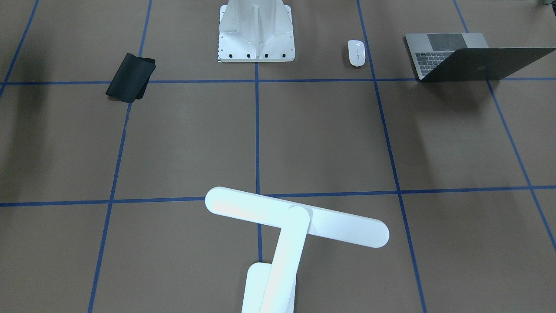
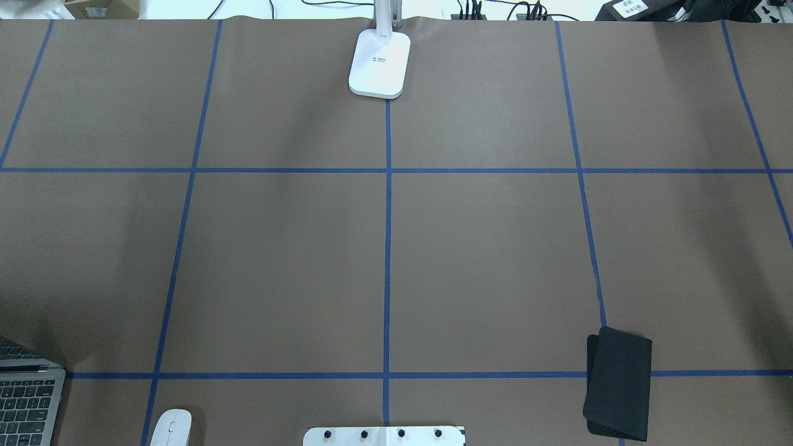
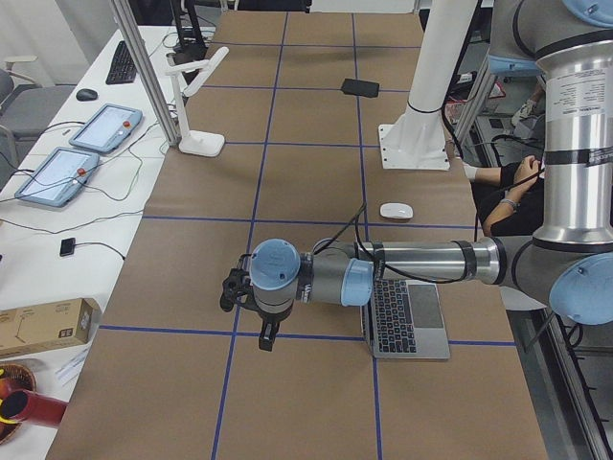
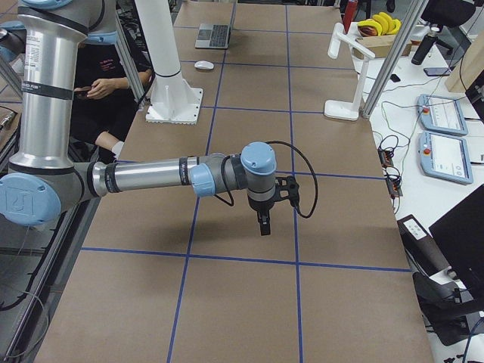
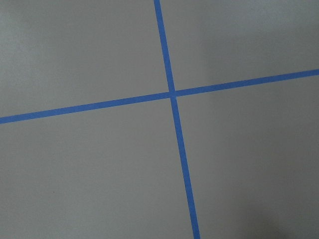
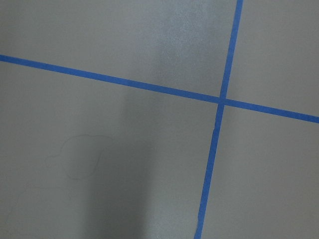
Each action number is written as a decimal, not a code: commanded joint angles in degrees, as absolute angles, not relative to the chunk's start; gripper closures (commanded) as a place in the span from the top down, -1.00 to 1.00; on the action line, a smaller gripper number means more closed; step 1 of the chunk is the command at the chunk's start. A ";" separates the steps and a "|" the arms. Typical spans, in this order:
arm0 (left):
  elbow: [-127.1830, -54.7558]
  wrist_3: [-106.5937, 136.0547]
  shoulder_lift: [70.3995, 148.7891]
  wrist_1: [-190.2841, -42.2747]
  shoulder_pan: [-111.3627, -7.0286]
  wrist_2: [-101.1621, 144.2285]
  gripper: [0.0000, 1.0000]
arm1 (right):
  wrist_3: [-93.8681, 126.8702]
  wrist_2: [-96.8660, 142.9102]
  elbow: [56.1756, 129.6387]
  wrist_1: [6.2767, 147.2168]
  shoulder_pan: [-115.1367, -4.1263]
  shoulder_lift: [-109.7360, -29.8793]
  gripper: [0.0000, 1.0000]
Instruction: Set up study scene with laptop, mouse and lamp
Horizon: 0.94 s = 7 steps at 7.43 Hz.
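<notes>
The grey laptop [image 1: 460,56] stands open at the robot's left near corner; it also shows in the overhead view [image 2: 28,396] and under the near arm in the left side view [image 3: 407,321]. The white mouse [image 1: 356,53] lies beside it toward the pedestal, also in the overhead view [image 2: 171,428]. The white lamp [image 1: 295,221] stands at the table's far middle edge, its base [image 2: 380,65] on the centre line. My left gripper [image 3: 268,337] hangs above the table, out past the laptop. My right gripper [image 4: 262,224] hangs above bare table. I cannot tell whether either is open or shut.
A flat black pad [image 1: 130,78] lies on the robot's right near side, also in the overhead view [image 2: 619,384]. The white bolted pedestal [image 1: 256,34] stands at the near middle. Blue tape lines cross the brown table. Tablets and cables lie beyond the lamp's edge.
</notes>
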<state>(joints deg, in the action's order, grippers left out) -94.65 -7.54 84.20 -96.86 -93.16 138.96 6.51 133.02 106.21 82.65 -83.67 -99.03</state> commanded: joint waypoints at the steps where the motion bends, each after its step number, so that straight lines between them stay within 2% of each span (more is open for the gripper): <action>1: -94.57 -7.73 84.29 -96.77 -93.08 138.87 1.00 | 6.07 132.63 106.26 82.71 -83.67 -98.18 1.00; 4: -97.80 -6.86 84.46 -95.72 -92.90 144.01 1.00 | 6.42 134.64 106.77 82.71 -78.08 -98.09 1.00; 5: -101.74 -5.64 84.64 -92.58 -91.07 145.10 1.00 | 6.68 134.65 108.53 82.79 -74.39 -98.26 1.00; 6: -109.26 -4.58 84.29 -86.81 -88.27 144.76 1.00 | 6.85 134.30 109.07 82.79 -70.44 -97.65 1.00; 7: -116.64 -4.83 80.72 -83.18 -86.68 144.58 1.00 | 8.60 134.99 109.59 82.71 -69.36 -96.25 1.00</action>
<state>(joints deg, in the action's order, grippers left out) -107.86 -5.21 83.51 -88.34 -89.09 144.47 7.17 134.51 108.71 82.77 -72.27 -97.53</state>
